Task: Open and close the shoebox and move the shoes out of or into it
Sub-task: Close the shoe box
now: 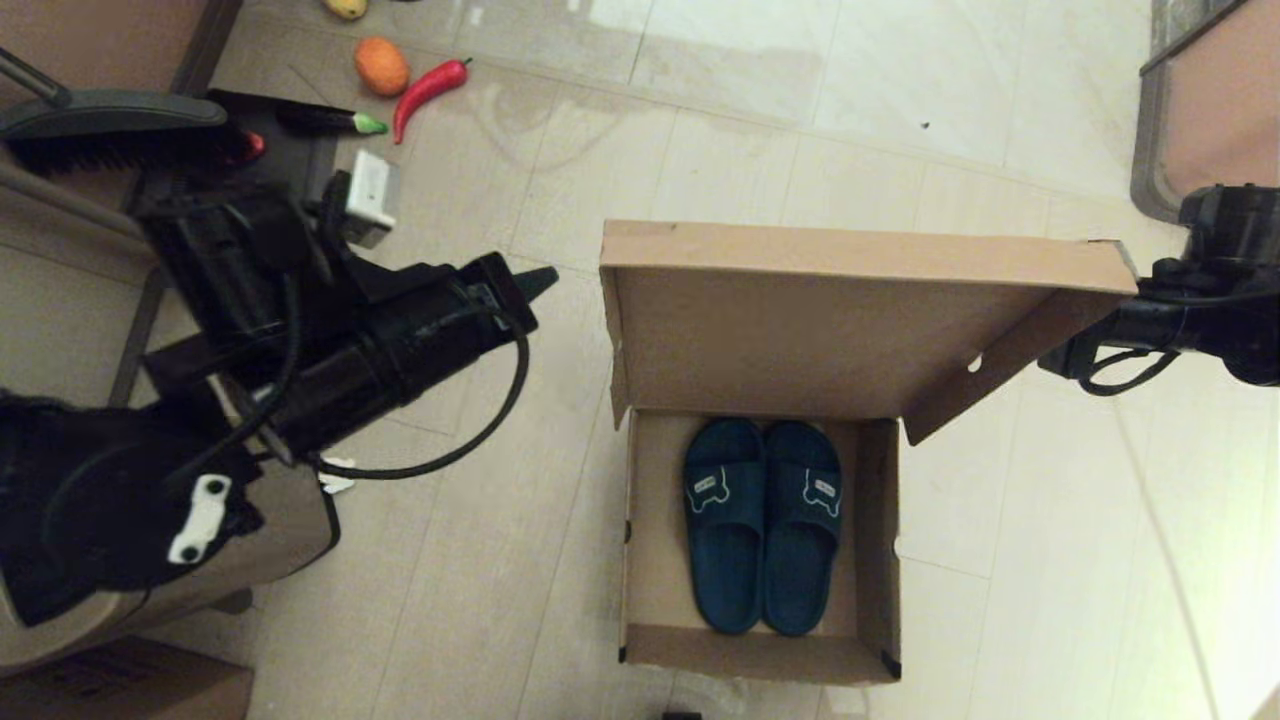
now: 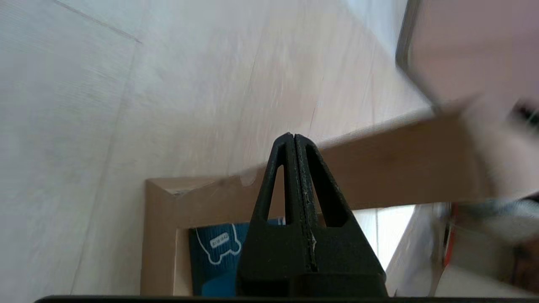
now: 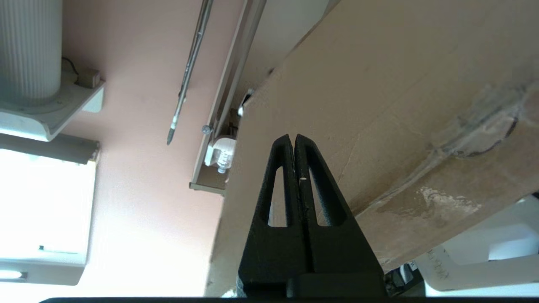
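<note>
Brown cardboard shoebox point(image 1: 760, 640) sits open on the tiled floor point(image 1: 500, 560), lid up; left hand point(image 1: 535, 283), clenched empty, hangs well left of it, and right hand point(image 3: 293, 141), also clenched, is at the lid's right edge. Navy rubber slide sandals point(image 1: 763, 525) lie side by side inside, long axes running front-to-back, toes toward the lid. Red chili pepper point(image 1: 428, 90), orange fruit point(image 1: 381, 66) and a black brush point(image 1: 110, 125) lie on the floor far left, clear of the box.
</note>
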Robot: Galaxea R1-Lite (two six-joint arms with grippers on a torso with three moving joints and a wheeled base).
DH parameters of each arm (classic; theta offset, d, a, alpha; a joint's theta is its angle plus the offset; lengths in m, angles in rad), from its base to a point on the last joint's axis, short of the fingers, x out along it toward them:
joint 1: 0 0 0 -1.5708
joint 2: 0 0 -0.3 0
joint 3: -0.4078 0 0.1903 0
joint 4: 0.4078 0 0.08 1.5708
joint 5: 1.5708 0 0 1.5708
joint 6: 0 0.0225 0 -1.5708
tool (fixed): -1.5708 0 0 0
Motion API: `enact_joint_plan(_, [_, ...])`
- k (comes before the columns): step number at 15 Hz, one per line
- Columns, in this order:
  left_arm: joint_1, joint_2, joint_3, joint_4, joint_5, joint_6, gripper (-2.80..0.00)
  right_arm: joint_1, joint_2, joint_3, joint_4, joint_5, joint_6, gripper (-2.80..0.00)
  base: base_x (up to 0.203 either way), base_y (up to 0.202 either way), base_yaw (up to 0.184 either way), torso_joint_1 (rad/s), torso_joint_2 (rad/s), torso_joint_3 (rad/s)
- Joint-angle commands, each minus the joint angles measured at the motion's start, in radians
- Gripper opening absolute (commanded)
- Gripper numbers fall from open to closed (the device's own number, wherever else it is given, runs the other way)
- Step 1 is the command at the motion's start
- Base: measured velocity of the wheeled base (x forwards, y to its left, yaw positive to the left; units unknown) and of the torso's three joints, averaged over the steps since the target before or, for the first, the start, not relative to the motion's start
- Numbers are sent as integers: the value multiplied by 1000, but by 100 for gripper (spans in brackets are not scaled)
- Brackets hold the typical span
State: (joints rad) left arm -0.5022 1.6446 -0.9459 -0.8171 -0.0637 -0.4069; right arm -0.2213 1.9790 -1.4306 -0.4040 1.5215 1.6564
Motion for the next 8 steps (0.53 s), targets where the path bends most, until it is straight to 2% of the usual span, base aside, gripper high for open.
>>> enact_joint_plan(1, [46,-75,-15,-1,14,-10,-280,2,-30,38,-2,9,10,-280,0,0,0,0,0,0])
enact_joint_plan(5, [70,139,-262,-3,-21,-11,-280,6,-164,230,-17,9,10,-280,0,0,0,0,0,0])
enact_joint_plan(8, [21,321,-469,1,-42,-8,-280,6,-332,466,-43,9,10,-280,0,0,0,0,0,0])
